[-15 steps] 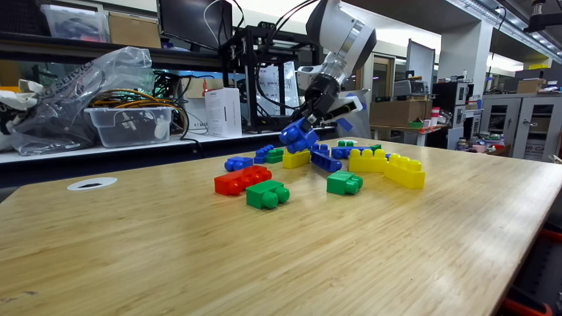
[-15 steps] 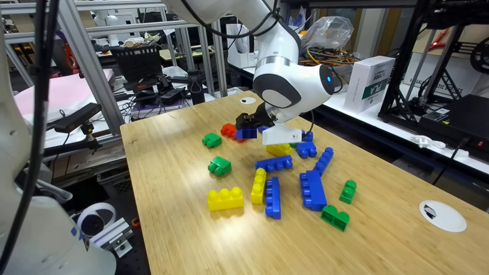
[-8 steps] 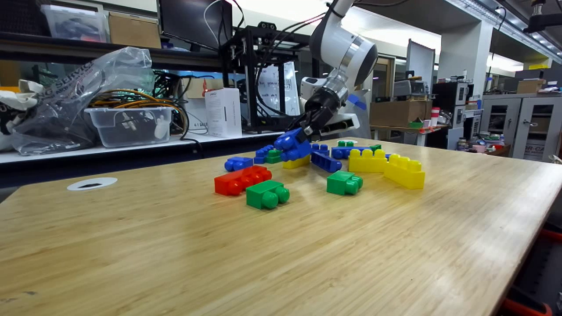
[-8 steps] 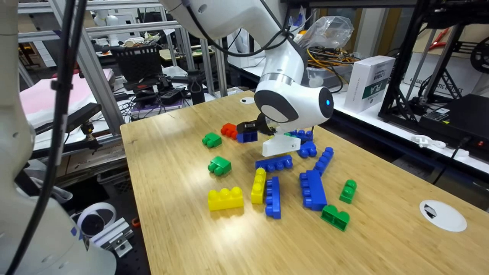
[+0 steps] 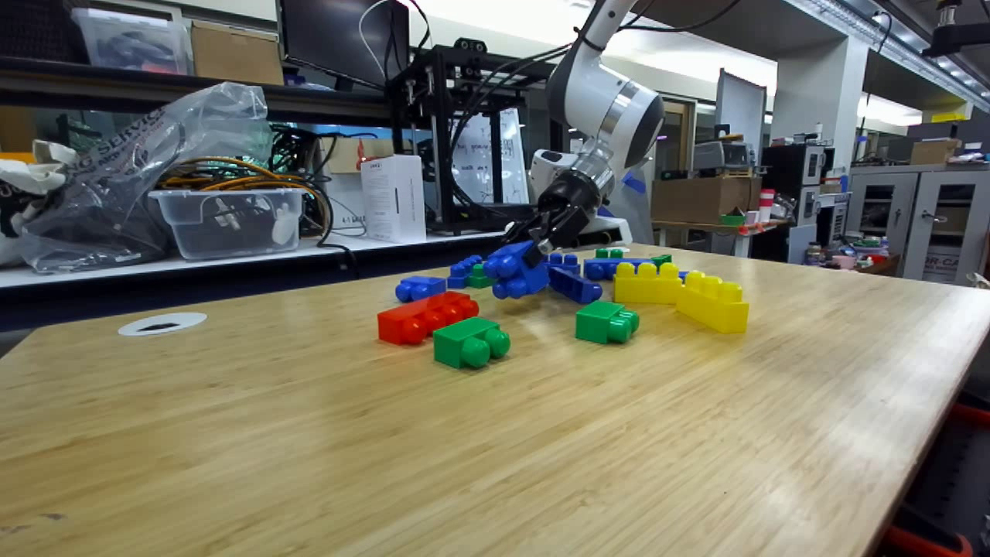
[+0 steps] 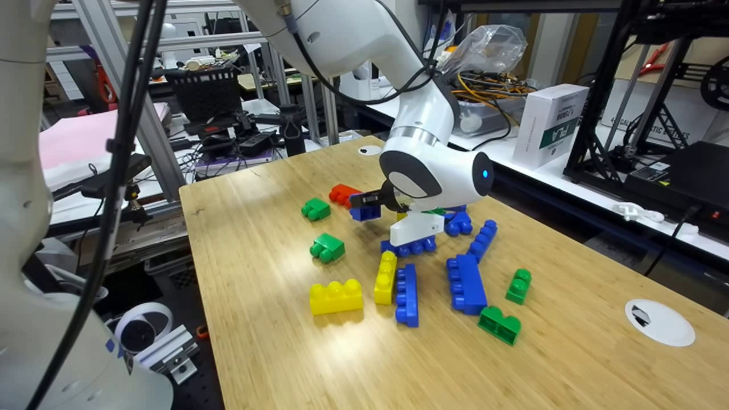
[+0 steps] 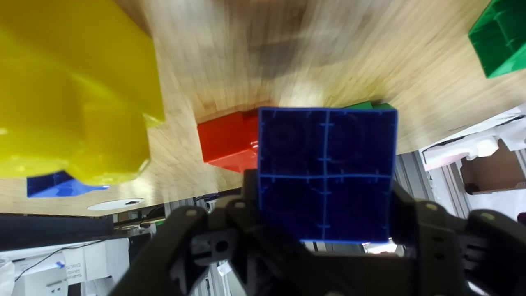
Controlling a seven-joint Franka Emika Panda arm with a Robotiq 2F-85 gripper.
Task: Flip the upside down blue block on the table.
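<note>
Light grained wood: table [image 5: 464,449] below my gripper [image 7: 326,191], pinching the blue block [image 7: 326,144], tilted, hollow side facing me. White-topped bench [image 6: 501,149] and black frame [image 5: 445,139] beyond it in both exterior views.

Red brick [image 5: 428,317] near a green brick [image 5: 466,344]; two yellow bricks [image 6: 336,299] near each other. Behind, cables [image 5: 232,183] atop tub [image 5: 236,226], white box [image 5: 394,199], plastic bag [image 5: 147,166], monitor [image 5: 342,35].

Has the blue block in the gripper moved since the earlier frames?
Yes: in an exterior view the blue block has come down closer to the table, judged against the unmoved red brick.
</note>
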